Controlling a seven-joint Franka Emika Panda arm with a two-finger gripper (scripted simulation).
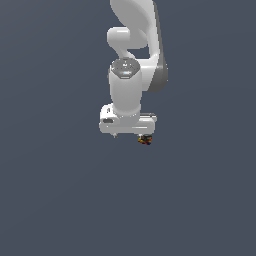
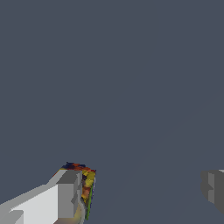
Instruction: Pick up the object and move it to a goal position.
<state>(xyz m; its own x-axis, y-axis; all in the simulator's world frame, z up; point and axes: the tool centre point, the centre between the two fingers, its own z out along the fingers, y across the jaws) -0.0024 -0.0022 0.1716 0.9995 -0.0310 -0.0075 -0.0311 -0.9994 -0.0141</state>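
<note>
Background: plain slate-grey all round in both views; no edge, seam or shadow separates a surface from the backdrop.
Object: a tiny dark lump (image 1: 145, 140) speckled red, yellow and green, sitting just under the hand's underside, toward the exterior view's right end of it.
Object, wrist view: the lump (image 2: 86, 186) lies beyond one grey fingertip pad (image 2: 70, 192), partly hidden behind it; red and dark blue show along one edge, yellow in the middle, a green strip down the side facing the gap.
Object, clock position: from the centre of the hand's white body in the exterior view, it lies at about 4 o'clock.
Hand: white, broad and flat (image 1: 129, 135), far larger than the lump; fingertips are hard to pick out in the exterior view.
Hand state: fingers spread; in the wrist view one pad partly hides the lump while the other pad (image 2: 213, 189) stands well apart across bare grey, so nothing is pinched between them.
Contact: no finger is seen to hold or press the lump; whether the lump rests on anything below cannot be told.
Arm: white links with grey joint caps (image 1: 127, 80) rise from the hand toward 12 o'clock and leave the exterior view at its upper edge.
Containers: none can be made out in either view.
Goal marker: none visible.
</note>
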